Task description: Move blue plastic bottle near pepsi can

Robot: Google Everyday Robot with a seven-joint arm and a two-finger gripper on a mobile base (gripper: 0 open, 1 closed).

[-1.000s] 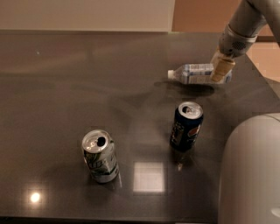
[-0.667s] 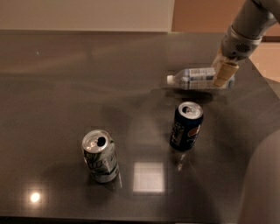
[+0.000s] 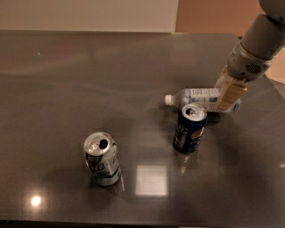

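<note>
Sideways blue plastic bottle (image 3: 196, 95) points cap left; pincer (image 3: 227, 91) clasps its base

Looks like an office or lab-type room to me: big dark glossy desk (image 3: 67, 89), plain cream wall (image 3: 89, 13) past its far edge, tan panel (image 3: 209, 15) by the far right corner, ceiling-light glare (image 3: 151, 180) near the front edge. Gripper (image 3: 227, 89) is near the right edge, clamped around the blue plastic bottle (image 3: 198, 95).

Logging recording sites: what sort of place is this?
Probably an office break area or lab: a wide dark glossy table, a pepsi can, a silver-white can, plain walls behind. The gripper holds the blue plastic bottle lying behind the pepsi can.
</note>
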